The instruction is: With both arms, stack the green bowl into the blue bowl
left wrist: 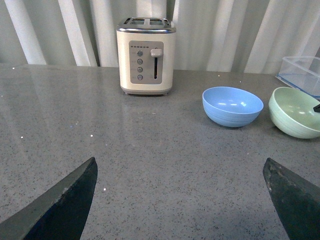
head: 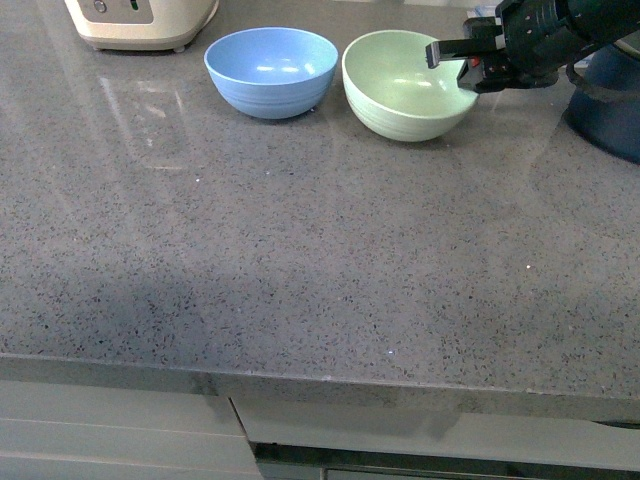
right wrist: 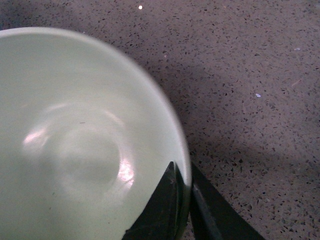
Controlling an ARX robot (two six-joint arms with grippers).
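Observation:
The green bowl (head: pixel 405 88) stands on the grey counter at the back, just right of the blue bowl (head: pixel 270 70); the two rims nearly touch. My right gripper (head: pixel 462 62) comes in from the right and is shut on the green bowl's right rim, one finger inside and one outside, as the right wrist view (right wrist: pixel 182 186) shows on the green bowl (right wrist: pixel 75 145). In the left wrist view the blue bowl (left wrist: pixel 232 106) and green bowl (left wrist: pixel 295 112) sit far ahead. My left gripper (left wrist: pixel 180 200) is open and empty, over bare counter.
A cream toaster (head: pixel 140 22) stands at the back left, also in the left wrist view (left wrist: pixel 146 56). A dark navy pot (head: pixel 610 100) sits right of the green bowl, behind my right arm. A clear plastic box (left wrist: pixel 302 72) stands behind the bowls. The counter's front edge (head: pixel 320 375) runs across below.

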